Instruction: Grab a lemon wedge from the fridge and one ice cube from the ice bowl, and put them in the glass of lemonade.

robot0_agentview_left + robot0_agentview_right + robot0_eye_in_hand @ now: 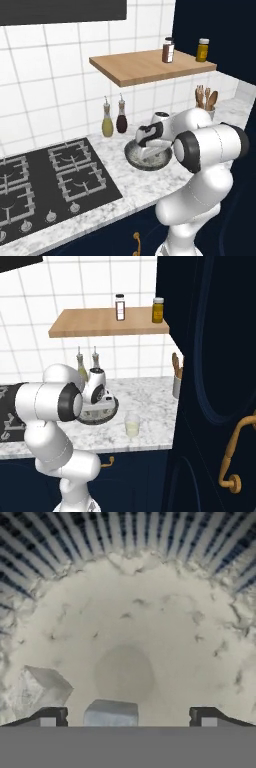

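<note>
My gripper (127, 718) hangs low inside the ice bowl (135, 617), open, fingertips (47, 717) wide apart. One ice cube (111, 712) lies between the tips; whether they touch it I cannot tell. A second ice cube (41, 688) sits to its left. From the base, the hand (150, 137) reaches down into the dark-grey ice bowl (131, 156) on the marble counter. The glass of lemonade (132, 426) stands just right of the ice bowl (113, 408), near the counter's front edge. The lemon wedge and the fridge are out of view.
Two oil bottles (114, 119) stand at the tiled wall behind the bowl. The gas stove (45, 180) lies to the left. A wooden shelf (150, 65) with two jars hangs above. A utensil cup (206, 102) and navy cabinet (215, 381) are on the right.
</note>
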You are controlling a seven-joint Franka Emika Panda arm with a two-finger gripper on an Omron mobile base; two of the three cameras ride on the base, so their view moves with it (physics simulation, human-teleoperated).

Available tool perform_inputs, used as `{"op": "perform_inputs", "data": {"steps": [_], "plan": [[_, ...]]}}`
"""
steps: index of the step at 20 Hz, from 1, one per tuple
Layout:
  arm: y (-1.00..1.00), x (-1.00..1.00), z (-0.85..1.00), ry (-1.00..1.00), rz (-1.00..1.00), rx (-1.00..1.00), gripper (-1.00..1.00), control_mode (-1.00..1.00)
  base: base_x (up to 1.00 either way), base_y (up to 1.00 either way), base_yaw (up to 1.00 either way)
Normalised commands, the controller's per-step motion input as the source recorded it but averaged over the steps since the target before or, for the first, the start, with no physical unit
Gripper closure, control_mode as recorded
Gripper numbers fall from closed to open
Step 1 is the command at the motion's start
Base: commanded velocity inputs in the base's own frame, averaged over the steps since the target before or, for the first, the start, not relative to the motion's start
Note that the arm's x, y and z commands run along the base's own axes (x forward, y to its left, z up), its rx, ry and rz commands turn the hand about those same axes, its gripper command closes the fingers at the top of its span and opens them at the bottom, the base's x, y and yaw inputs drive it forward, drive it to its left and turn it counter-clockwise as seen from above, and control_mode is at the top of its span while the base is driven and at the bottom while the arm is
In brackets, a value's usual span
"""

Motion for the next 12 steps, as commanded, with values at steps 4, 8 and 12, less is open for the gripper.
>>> {"op": "perform_inputs", "data": {"steps": [4, 8, 12], "plan": [[-0.02, -0.06, -0.17, -0.01, 0.00, 0.00, -1.00, -1.00, 0.00, 0.00, 0.00], [-0.03, -0.20, -0.03, 0.00, 0.00, 0.00, -1.00, -1.00, 0.00, 0.00, 0.00], [0.00, -0.15, -0.20, 0.00, 0.00, 0.00, -1.00, -1.00, 0.00, 0.00, 0.00]]}}
